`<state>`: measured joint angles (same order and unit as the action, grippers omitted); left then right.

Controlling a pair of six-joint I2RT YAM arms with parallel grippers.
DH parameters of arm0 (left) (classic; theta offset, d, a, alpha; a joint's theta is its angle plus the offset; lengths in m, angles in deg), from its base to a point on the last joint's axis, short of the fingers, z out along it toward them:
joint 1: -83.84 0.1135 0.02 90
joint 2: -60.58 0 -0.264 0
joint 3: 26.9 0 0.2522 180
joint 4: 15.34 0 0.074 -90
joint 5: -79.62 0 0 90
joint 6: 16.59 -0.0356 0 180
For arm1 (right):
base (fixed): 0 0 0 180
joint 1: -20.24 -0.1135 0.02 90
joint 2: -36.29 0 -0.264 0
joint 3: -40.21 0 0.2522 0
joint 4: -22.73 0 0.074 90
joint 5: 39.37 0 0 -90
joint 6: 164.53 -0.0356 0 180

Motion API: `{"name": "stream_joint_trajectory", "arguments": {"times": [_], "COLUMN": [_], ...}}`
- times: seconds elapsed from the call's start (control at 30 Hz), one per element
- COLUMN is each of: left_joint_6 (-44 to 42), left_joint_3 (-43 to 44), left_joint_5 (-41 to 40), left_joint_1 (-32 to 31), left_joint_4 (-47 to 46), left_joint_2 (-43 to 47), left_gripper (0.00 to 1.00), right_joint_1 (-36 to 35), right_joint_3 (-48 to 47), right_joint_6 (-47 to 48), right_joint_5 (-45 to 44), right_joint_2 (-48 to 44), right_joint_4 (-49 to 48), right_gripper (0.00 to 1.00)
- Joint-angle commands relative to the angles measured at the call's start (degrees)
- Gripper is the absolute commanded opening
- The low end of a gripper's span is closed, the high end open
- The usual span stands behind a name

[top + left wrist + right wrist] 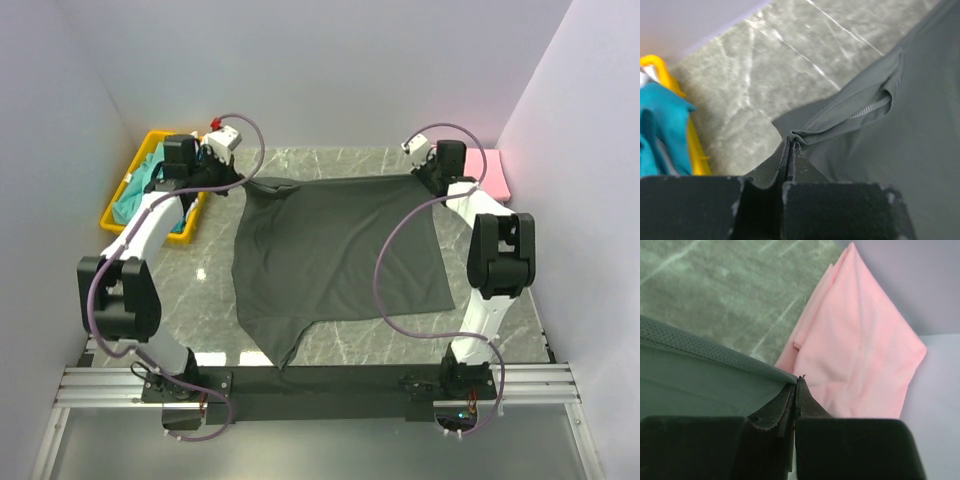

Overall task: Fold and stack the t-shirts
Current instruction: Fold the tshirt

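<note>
I have my left fingers (pixel 774 167) and right fingers (pixel 812 407) clamped on the far corners of the dark charcoal grey cloth t-shirt (pixel 335 250). It lies spread mid-worktop (pixel 340 160), with bare marble before the yellow plastic tray (pixel 152 136). The pink cloth t-shirt (pixel 855 340) sits near the right corner.

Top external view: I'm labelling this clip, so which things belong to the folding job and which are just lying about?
Job: dark grey t-shirt, pinched at its far edge by left gripper and right gripper; pink t-shirt; teal t-shirt.
Lying about: yellow tray; table.
</note>
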<state>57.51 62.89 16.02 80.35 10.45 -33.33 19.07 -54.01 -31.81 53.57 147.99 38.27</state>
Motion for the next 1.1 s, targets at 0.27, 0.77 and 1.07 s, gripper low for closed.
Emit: {"name": "stream_joint_trajectory", "arguments": {"times": [0.27, 0.77, 1.07], "left_joint_6": [-3.87, -13.99, -2.21], "left_joint_3": [-15.47, -2.93, 11.51], "left_joint_5": [-0.37, 11.57, 6.30], "left_joint_1": [-3.02, 4.88, 4.63], "left_joint_4": [6.51, 25.84, 18.99], "left_joint_2": [1.36, -3.19, -14.28], "left_gripper": [0.01, 0.51, 0.56], "right_joint_1": [0.90, 6.25, 5.39], "right_joint_3": [9.35, 5.01, -11.73], "right_joint_6": [7.55, 10.47, 1.59], "right_joint_5": [4.09, 10.50, 14.29], "right_joint_2": [-5.44, -9.75, -0.88], "right_joint_4": [3.93, 19.98, 30.38], "right_gripper": [0.00, 0.30, 0.26]}}
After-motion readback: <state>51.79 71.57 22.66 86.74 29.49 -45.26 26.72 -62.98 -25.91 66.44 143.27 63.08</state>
